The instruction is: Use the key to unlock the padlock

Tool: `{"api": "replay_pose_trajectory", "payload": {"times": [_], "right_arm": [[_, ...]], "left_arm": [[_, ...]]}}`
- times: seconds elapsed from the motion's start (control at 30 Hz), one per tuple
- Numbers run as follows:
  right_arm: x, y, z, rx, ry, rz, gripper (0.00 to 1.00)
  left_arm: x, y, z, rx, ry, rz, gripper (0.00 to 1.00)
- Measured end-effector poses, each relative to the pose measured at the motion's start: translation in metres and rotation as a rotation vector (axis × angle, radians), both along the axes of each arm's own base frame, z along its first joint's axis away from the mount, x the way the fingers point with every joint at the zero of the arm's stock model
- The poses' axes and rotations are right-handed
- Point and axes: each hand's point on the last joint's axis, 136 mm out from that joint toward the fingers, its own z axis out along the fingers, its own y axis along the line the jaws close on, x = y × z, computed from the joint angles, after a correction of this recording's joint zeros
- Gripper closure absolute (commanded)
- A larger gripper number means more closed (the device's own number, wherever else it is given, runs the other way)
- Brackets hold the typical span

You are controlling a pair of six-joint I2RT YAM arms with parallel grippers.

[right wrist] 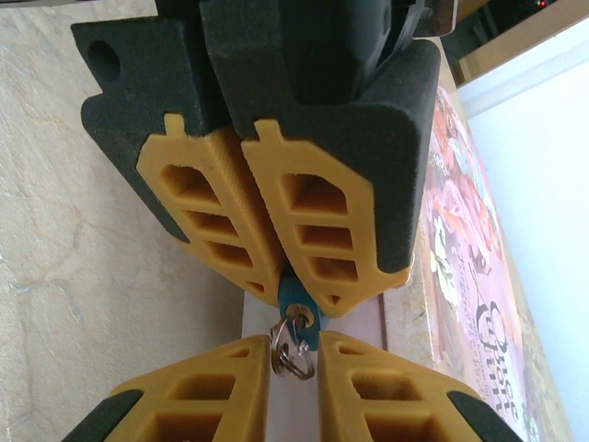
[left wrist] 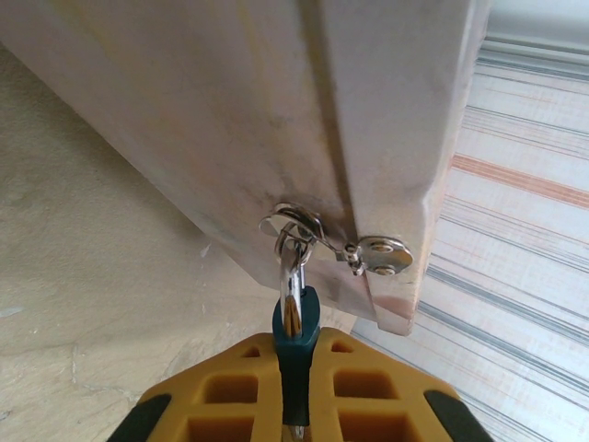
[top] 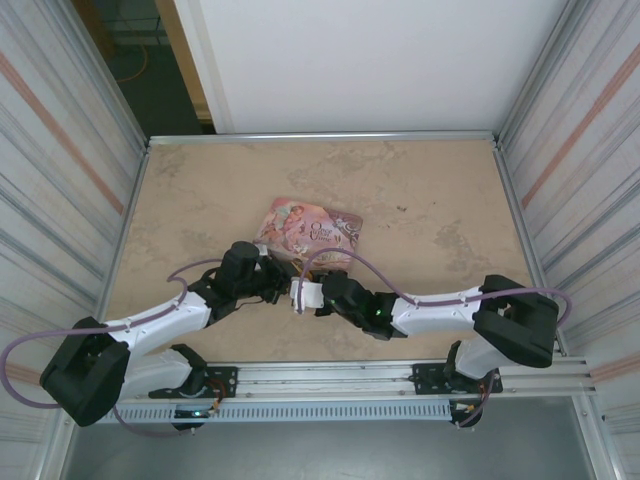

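Left claw (left wrist: 296,352) is clamped on the padlock (left wrist: 295,373), shackle (left wrist: 293,267) hooked through the tin's (top: 310,230) hasp (left wrist: 379,254), left of the table's (top: 430,200) middle, toward its near edge. Right claw (right wrist: 296,357) is held opposite, jaws narrowly parted around the key ring. Whether the key is pinched cannot be told; insertion is judged next, fine alignment needed. Left arm (top: 160,320) and right arm (top: 440,305) are stretched low, converging.

The left arm (top: 160,320) and right arm (top: 440,310) both angle inward from their bases, so the two hands meet tip to tip at the middle. The left hand (left wrist: 294,343) is clamped tight on the padlock (left wrist: 296,378). Facing it, the right hand (right wrist: 293,357) has its fingers (right wrist: 368,387) narrowly apart.
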Motion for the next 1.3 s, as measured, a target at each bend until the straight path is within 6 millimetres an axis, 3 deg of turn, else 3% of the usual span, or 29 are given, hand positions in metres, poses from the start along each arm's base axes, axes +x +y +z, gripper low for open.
{"api": "replay_pose_trajectory", "payload": {"times": [0.33, 0.57, 0.9, 1.3], "right_arm": [[0.0018, 0.0039, -0.003, 0.009, -0.002, -0.007, 0.88], [0.0038, 0.0061, -0.004, 0.041, 0.006, -0.039, 1.0], [0.0075, 0.0057, -0.0006, 0.138, 0.059, -0.118, 1.0], [0.0064, 0.001, 0.0004, 0.373, 0.266, -0.253, 1.0]], "left_arm": [[0.0008, 0.0006, -0.0002, 0.002, -0.001, 0.005, 1.0], [0.0035, 0.0031, -0.0013, 0.011, -0.005, 0.023, 1.0], [0.0066, 0.0033, 0.0012, 0.005, -0.015, 0.037, 1.0], [0.0058, -0.0027, 0.0028, -0.003, -0.043, 0.055, 1.0]]}}
